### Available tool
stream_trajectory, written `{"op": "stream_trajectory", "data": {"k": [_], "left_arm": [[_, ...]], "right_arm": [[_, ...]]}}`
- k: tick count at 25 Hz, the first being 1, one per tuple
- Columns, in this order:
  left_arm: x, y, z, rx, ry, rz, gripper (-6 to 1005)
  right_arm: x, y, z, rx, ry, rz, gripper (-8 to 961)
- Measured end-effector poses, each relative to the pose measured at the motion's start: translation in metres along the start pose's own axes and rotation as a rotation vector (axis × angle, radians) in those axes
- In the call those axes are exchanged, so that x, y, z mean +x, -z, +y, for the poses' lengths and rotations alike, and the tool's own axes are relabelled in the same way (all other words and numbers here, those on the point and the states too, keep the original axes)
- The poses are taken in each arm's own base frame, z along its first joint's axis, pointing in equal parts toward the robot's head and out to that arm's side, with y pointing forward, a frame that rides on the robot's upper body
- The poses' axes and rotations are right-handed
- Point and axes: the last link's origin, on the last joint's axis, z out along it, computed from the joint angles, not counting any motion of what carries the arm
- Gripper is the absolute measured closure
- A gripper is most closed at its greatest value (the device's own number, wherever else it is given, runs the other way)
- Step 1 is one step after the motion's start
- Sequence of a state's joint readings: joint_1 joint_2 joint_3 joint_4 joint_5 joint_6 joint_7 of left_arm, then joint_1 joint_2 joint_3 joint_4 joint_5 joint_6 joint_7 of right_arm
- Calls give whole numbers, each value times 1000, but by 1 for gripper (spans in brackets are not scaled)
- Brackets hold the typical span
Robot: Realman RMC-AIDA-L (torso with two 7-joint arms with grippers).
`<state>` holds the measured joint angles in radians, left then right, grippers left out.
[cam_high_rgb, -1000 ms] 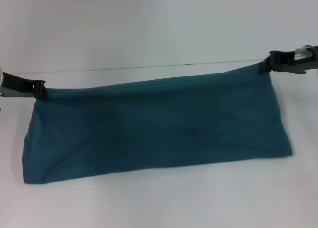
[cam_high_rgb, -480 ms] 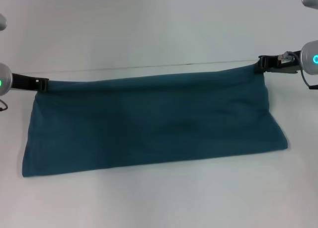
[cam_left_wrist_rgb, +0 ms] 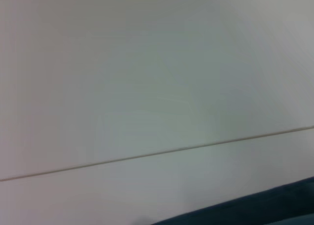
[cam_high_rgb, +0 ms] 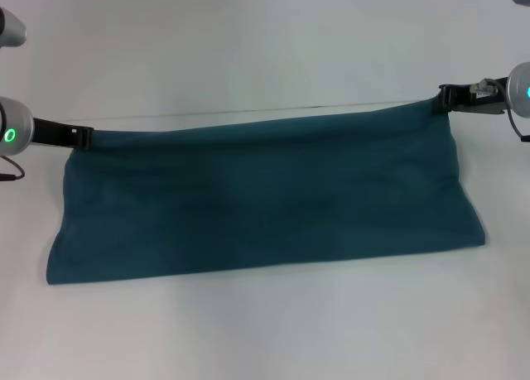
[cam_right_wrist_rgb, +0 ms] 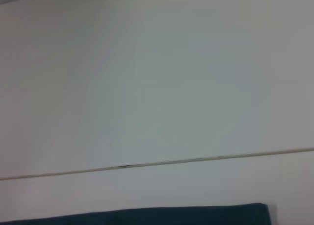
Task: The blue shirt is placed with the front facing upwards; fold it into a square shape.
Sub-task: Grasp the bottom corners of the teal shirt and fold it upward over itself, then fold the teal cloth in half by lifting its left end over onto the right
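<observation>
Teal-blue cloth fills the middle of the head view: the blue shirt (cam_high_rgb: 265, 198) is folded into a long band and stretched crosswise over the white bench (cam_high_rgb: 265, 339). Its far edge is pulled taut between the two hands, while its near edge lies on the bench surface. No lettering or collar shows on the side that faces up.

At the far left corner of the shirt, the left hand (cam_high_rgb: 83, 137) reaches in from the left side, its dark fingers closed on the cloth there. At the far right corner, the right hand (cam_high_rgb: 447, 99) comes in from the right side and grips the fabric in the same way, sitting somewhat farther back than the left one, so the taut edge runs at a slant. Both corners seem to be lifted slightly off the bench, though the head view does not make the height plain.

A thin seam line (cam_high_rgb: 248, 112) crosses the white surface just behind the shirt's far edge.

The left wrist view shows mostly the white surface and the seam line (cam_left_wrist_rgb: 157, 152), with a dark strip of the shirt (cam_left_wrist_rgb: 265, 208) in one corner. The right wrist view shows the same seam (cam_right_wrist_rgb: 157, 163) and a narrow band of the shirt's edge (cam_right_wrist_rgb: 162, 216) along one side.
</observation>
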<state>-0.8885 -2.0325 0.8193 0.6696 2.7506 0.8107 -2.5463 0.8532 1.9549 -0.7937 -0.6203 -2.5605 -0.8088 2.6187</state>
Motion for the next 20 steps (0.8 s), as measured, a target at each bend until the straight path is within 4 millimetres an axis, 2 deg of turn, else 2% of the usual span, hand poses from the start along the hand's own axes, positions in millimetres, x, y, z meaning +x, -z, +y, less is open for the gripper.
{"op": "stream_trajectory", "data": {"k": [5,9,15,19,20], "left_arm": [[1,0,0,-3,46,-4,966],[2,1,0,-1,64,0,902],[1,2,-1,-1,91,-3,806],[0,3,-2,-5,105,-3,622],[0,3,-3,-7,114,-1,576]], "right_arm": [[-3,0,2,11,43,6,923],[-11,1,-5,38,45,-9,922],[-25,6,-12,65,50,-45,680],[-29,9,-12,58,51,-42,490],[-30,9,-11,48,44,-41,471]]}}
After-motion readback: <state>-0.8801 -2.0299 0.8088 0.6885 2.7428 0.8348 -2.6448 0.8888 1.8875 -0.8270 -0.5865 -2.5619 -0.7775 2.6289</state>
